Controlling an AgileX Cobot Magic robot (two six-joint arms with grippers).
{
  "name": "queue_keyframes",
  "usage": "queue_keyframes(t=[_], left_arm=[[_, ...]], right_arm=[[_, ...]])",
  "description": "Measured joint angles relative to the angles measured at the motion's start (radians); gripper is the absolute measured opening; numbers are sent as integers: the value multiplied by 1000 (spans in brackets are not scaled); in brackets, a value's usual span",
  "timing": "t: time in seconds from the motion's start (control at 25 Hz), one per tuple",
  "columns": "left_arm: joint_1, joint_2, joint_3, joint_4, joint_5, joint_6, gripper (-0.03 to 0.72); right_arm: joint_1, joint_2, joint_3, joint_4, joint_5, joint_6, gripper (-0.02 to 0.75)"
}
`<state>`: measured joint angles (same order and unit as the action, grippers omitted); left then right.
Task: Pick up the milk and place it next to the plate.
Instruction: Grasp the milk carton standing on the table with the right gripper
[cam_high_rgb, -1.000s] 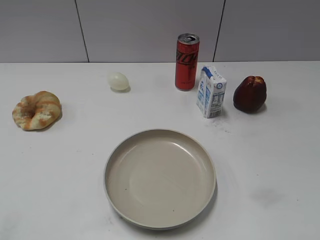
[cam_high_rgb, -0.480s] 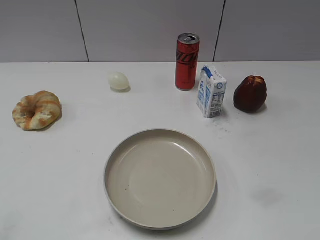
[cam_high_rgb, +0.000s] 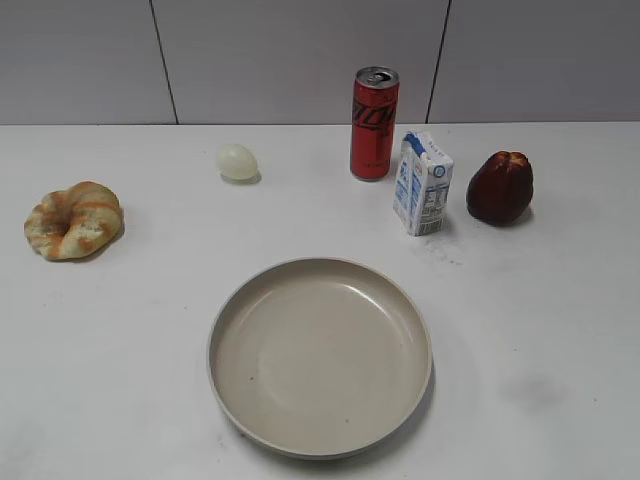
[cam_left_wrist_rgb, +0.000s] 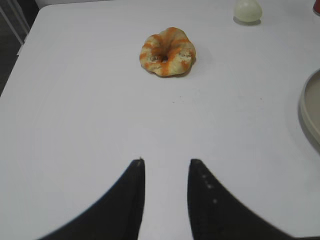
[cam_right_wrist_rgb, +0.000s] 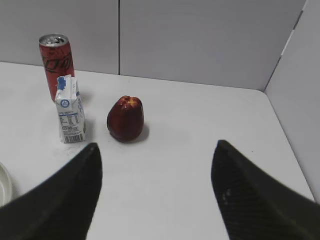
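The milk (cam_high_rgb: 421, 184), a small white and blue carton, stands upright at the back right between the red can (cam_high_rgb: 374, 123) and a dark red fruit (cam_high_rgb: 499, 187). It also shows in the right wrist view (cam_right_wrist_rgb: 70, 109). The large beige plate (cam_high_rgb: 320, 355) lies at the front centre; its rim shows in the left wrist view (cam_left_wrist_rgb: 311, 111). My right gripper (cam_right_wrist_rgb: 157, 147) is open and empty, well short of the milk and to its right. My left gripper (cam_left_wrist_rgb: 166, 162) is open and empty over bare table. Neither gripper shows in the exterior view.
A glazed bread ring (cam_high_rgb: 73, 220) lies at the left, also in the left wrist view (cam_left_wrist_rgb: 167, 51). A pale egg (cam_high_rgb: 237, 161) sits at the back left. A wall panel (cam_right_wrist_rgb: 300, 90) stands right of the table.
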<state>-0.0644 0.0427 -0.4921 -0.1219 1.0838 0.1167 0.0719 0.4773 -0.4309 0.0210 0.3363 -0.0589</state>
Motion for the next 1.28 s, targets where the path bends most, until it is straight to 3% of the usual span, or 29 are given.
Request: queue_keyframes(t=[0.32, 0.68, 0.88, 1.28], left_arm=[[0, 0, 0, 0, 0, 0, 229], [0, 0, 0, 0, 0, 0, 229], [0, 0, 0, 0, 0, 0, 229], [0, 0, 0, 0, 0, 0, 229]], right_arm=[[23, 587, -260, 58, -74, -40, 522], [224, 1108, -690, 71, 30, -47, 553], [280, 1330, -876, 80, 151, -48, 625], [287, 1619, -1079, 72, 199, 4, 625]])
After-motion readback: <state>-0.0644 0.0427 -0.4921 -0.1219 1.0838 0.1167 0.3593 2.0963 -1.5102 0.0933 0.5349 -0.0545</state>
